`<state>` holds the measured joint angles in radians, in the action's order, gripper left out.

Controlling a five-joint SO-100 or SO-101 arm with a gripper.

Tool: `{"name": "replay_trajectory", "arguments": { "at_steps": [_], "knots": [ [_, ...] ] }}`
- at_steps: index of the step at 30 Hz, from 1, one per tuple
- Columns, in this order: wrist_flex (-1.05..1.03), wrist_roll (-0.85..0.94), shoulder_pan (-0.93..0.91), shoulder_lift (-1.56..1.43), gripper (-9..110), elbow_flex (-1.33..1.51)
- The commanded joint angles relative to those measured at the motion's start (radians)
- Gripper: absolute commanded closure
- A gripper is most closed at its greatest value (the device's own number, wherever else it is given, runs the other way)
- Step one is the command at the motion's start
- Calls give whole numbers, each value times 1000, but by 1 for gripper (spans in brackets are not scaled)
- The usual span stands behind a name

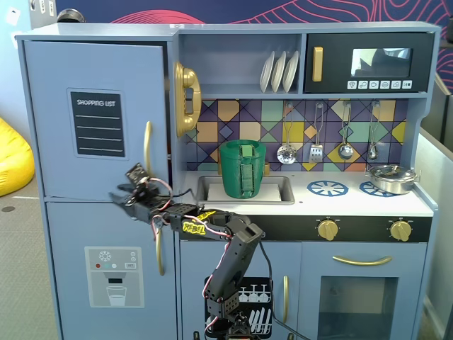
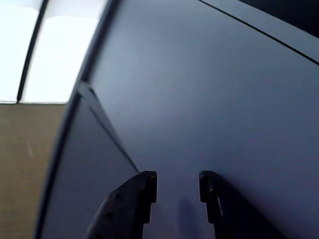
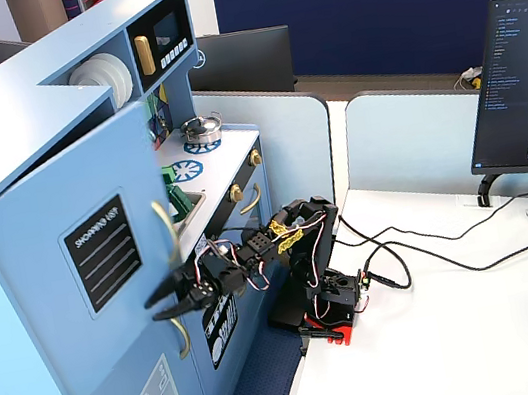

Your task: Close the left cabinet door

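Left cabinet door (image 3: 101, 255), upper left of the toy kitchen, looks slightly ajar in a fixed view; gripper (image 1: 126, 190) at its lower edge below the gold handle (image 1: 147, 150), jaws spread, holding nothing; best push flat and steady until flush.

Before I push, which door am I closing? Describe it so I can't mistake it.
On the blue toy kitchen, go to the tall fridge column at the left end in the front fixed view. The door is the upper panel there, slightly ajar, with the open end effector at its lower edge. It has a black SHOPPING LIST board and a curved gold handle; the door below shows an ice dispenser graphic.
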<state>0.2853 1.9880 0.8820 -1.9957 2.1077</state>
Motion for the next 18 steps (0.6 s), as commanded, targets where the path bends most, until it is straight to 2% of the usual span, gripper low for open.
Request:
{"name": "replay_trajectory", "arguments": {
  "at_steps": [1,7,13,15,18],
  "knots": [
    [0,-43,-123,-25,101,-71],
    [-14,-60,-117,-58,101,-38],
    [-299,-143,-84,-440,101,267],
    [-436,-163,-155,-557,101,351],
    [-678,-186,-359,-675,101,459]
  ]
}}
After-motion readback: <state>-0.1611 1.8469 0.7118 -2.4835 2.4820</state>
